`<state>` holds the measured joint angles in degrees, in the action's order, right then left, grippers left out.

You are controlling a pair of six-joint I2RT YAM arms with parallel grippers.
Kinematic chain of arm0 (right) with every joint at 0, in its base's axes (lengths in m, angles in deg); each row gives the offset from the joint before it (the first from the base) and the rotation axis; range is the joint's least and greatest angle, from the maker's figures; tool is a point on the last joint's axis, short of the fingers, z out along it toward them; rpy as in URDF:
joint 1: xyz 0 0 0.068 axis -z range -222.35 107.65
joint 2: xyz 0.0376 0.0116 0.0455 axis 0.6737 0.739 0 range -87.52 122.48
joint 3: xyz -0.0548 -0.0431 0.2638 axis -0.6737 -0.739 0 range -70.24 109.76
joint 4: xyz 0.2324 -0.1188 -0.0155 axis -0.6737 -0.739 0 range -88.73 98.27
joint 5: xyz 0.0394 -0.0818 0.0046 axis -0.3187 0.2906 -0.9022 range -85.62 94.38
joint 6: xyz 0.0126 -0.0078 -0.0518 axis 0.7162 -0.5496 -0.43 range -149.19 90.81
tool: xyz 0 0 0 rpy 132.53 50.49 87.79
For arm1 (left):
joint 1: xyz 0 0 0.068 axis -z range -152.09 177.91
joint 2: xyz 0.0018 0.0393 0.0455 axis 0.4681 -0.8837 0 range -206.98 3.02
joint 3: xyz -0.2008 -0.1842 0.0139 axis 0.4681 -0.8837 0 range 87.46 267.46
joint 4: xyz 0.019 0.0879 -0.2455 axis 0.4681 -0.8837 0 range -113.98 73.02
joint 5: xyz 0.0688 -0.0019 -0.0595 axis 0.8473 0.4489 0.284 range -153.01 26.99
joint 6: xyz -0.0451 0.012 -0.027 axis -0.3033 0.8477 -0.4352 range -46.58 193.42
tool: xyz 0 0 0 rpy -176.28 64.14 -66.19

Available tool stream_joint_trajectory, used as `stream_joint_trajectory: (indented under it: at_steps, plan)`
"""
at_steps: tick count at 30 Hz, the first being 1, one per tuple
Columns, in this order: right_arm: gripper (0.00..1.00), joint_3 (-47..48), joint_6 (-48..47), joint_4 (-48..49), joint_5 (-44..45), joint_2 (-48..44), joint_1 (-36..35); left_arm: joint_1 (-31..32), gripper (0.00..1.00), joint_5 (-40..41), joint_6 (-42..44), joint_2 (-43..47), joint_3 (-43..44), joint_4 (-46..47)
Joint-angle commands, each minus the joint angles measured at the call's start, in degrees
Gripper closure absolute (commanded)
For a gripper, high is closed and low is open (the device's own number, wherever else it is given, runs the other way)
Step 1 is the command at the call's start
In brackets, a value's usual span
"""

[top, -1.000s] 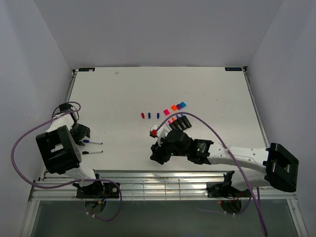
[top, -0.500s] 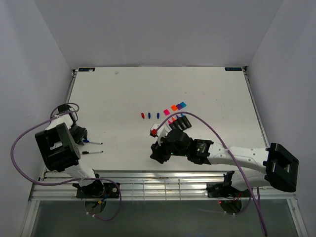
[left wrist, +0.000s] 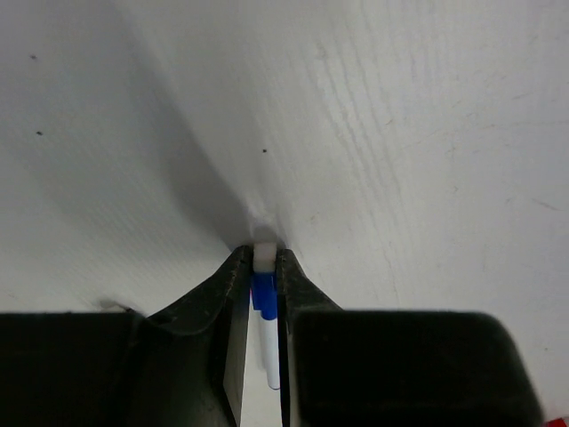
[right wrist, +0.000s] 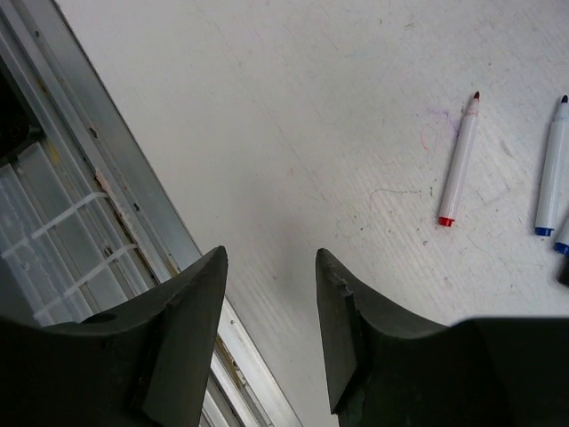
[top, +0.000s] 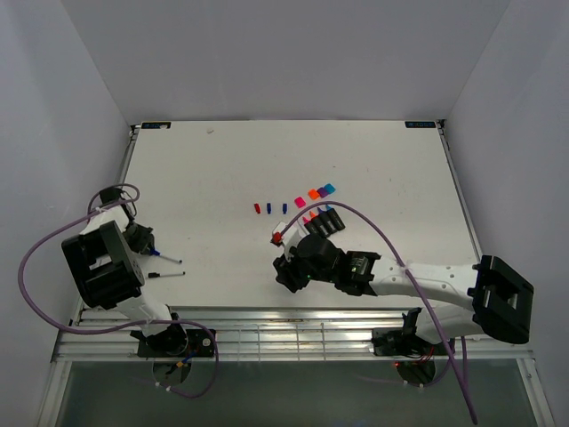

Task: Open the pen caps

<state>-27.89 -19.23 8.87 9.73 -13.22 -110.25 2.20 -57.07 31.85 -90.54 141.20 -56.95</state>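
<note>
Left gripper [left wrist: 263,258] is down at the table's [top: 373,160] left edge, toward the near-left corner. Its fingers are pressed together on a thin white pen [left wrist: 269,356]. The pinch sits on the pen's blue band [left wrist: 262,292], and a short white end pokes just past the fingertips. Cannot tell whether that band is a cap or an end plug, nor whether the pen is off the surface. Gripping the coloured end rather than mid-body reads as a hold for pulling or bracing that end. A second thin pen [top: 166,274] lies just nearside of it, apart. Right gripper [right wrist: 268,258] hangs by the metal rail [right wrist: 133,205] at the near edge, fingers spread, nothing between them; likely idle until needed as the second hand. Beside it lie a red-tipped pen [right wrist: 458,160] and a blue-tipped pen [right wrist: 551,169], both bare-nibbed and apart. Loose pen caps [top: 300,202] sit around mid-table: small red and blue ones in a row, then pink, orange, purple and cyan stepping toward the far right. Black markers [top: 322,219] lie just nearside of those. Caps grouped clear of the bodies suggests most are done, with the left-edge pens remaining.
</note>
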Motion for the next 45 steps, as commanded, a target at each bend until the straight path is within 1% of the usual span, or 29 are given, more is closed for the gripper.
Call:
stream_joint_trajectory:
  at_steps: [1, 2, 5, 8, 12, 14, 15, 18, 19, 20, 21, 22, 24, 25, 27, 28, 30, 31, 35, 37, 38, 39, 41, 45]
  plan:
    - [0.49, 2.65, 0.85, -2.26, 2.83, -0.12, -0.30, -0.04, 0.91, -5.48, -0.01, -2.42, 0.49, 4.81]
    - [0.49, 2.57, 1.12, -2.27, 3.18, -0.12, -0.30, 0.05, 0.93, -5.84, -0.01, -2.42, 0.67, 4.98]
    - [0.49, 3.44, 2.08, -4.19, 5.46, 0.75, -0.30, 0.05, 0.96, -11.97, -0.10, -2.42, 1.19, 6.56]
    - [0.49, 5.11, 3.40, -5.87, 6.70, 1.63, -0.30, 0.05, 1.00, -15.33, -0.10, -3.65, 2.95, 7.18]
    - [0.49, 5.90, 5.16, -6.05, 6.26, 2.07, -0.39, 0.75, 1.00, -21.65, -1.06, -3.91, 4.97, 7.62]
    - [0.49, 6.95, 5.69, -6.84, 6.43, 2.69, -0.31, 1.89, 1.00, -23.85, -1.68, -2.07, 5.15, 8.76]
    - [0.49, 7.31, 5.78, -7.19, 6.35, 2.86, -0.39, 2.42, 1.00, -26.30, -2.12, -1.20, 4.89, 9.98]
    - [0.48, 10.20, 5.16, -8.07, 4.85, 3.48, -0.30, 5.75, 1.00, -29.31, -1.77, 3.20, 4.27, 11.83]
    - [0.46, 11.08, 4.90, -8.68, 4.07, 3.92, -0.22, 8.63, 1.00, -30.44, -0.81, 4.51, 4.27, 12.88]
    - [0.41, 13.18, 4.72, -9.03, 3.71, 4.27, -0.13, 10.40, 1.00, -30.89, -0.19, 6.87, 4.27, 13.50]
    - [0.38, 14.16, 4.46, -9.30, 2.06, 4.62, 0.13, 12.07, 1.00, -31.16, 0.42, 8.03, 4.19, 14.73]
    - [0.35, 15.12, 4.37, -9.65, 0.99, 5.49, 0.92, 15.57, 1.00, -32.03, 1.21, 9.09, 4.01, 15.70]
    - [0.33, 17.67, 4.37, -9.83, -1.55, 6.29, 2.06, 18.76, 1.00, -34.31, 1.83, 12.51, 2.35, 19.55]
    - [0.32, 18.38, 4.81, -9.74, -4.61, 6.99, 3.90, 21.47, 1.00, -37.46, 2.01, 13.48, 1.56, 21.14]
    - [0.32, 19.70, 5.86, -9.57, -8.67, 7.52, 6.19, 24.03, 1.00, -39.59, 1.75, 16.99, -0.29, 25.26]
    - [0.31, 20.14, 6.30, -9.48, -11.82, 7.78, 8.72, 27.26, 1.00, -40.38, 1.49, 18.22, -2.56, 27.03]
    - [0.31, 20.67, 7.44, -8.52, -14.82, 8.14, 11.20, 29.40, 1.00, -42.49, 0.61, 21.99, -4.68, 30.54]
    - [0.30, 20.67, 7.71, -7.82, -18.06, 8.31, 13.47, 31.06, 1.00, -42.67, 0.26, 23.15, -6.69, 31.43]
    - [0.26, 20.06, 10.34, -3.60, -26.86, 9.37, 18.85, 34.85, 1.00, -42.50, -1.68, 28.07, -10.93, 35.65]
    - [0.25, 18.22, 12.09, 2.45, -32.31, 9.72, 21.66, 36.61, 1.00, -42.23, -2.47, 29.74, -12.59, 37.59]
    - [0.25, 17.34, 14.89, 5.00, -34.68, 9.89, 22.36, 37.05, 1.00, -41.97, -2.65, 30.01, -13.04, 38.03]
    - [0.24, 16.29, 16.22, 11.29, -39.40, 10.16, 23.33, 37.66, 1.00, -41.80, -3.26, 30.27, -13.30, 38.81]
    - [0.23, 14.87, 18.86, 15.20, -41.55, 11.56, 23.43, 37.93, 1.00, -41.97, -3.79, 30.28, -13.92, 39.52]
    - [0.23, 14.52, 22.03, 19.26, -44.19, 15.16, 23.16, 39.07, 1.00, -42.32, -5.63, 29.75, -14.10, 42.77]
